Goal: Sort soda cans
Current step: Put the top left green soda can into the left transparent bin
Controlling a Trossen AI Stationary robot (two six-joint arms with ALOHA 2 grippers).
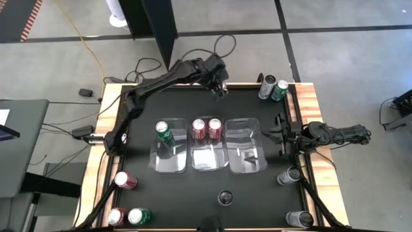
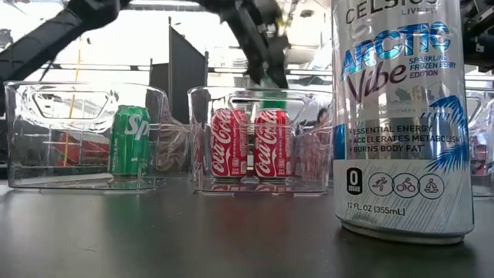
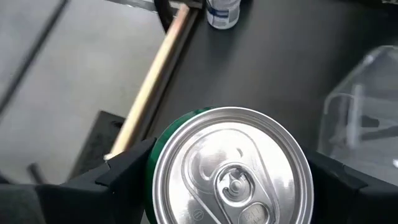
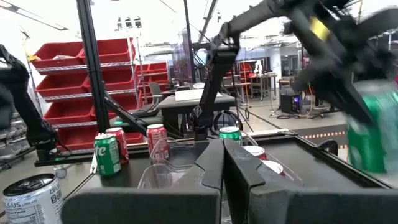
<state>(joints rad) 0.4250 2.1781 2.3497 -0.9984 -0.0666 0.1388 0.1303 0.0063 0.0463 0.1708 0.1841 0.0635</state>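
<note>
Item in hand: we record one green soda can (image 3: 230, 168), clamped between the fingers of the left hand (image 1: 219, 87), which hangs over the far edge of the desk (image 1: 193, 200). We see its silver top with pull tab square on; the fingers sit on opposite sides of the wall.

Handling: we judge it a thin, smooth, rigid metal cylinder, slippery on its painted wall and easily dented if squeezed hard. Weight we cannot tell. Best taken mid-wall, as now.

Holdings: three clear plastic trays stand in a row. The left tray (image 1: 168, 161) holds one green can (image 1: 164, 131); the middle tray (image 1: 207, 158) holds two red Coca-Cola cans (image 1: 206, 129); the right tray (image 1: 248, 154) shows no can.

Unsorted, all on the black matte desk: a silver and a green can at the far right corner (image 1: 273, 88), silver cans along the right edge (image 1: 289, 175), red and green cans at the near left corner (image 1: 127, 216), and a silver Celsius can (image 2: 402, 116) close to the low camera.

The right hand (image 1: 281, 136), fingers together and empty, waits at the right edge.
</note>
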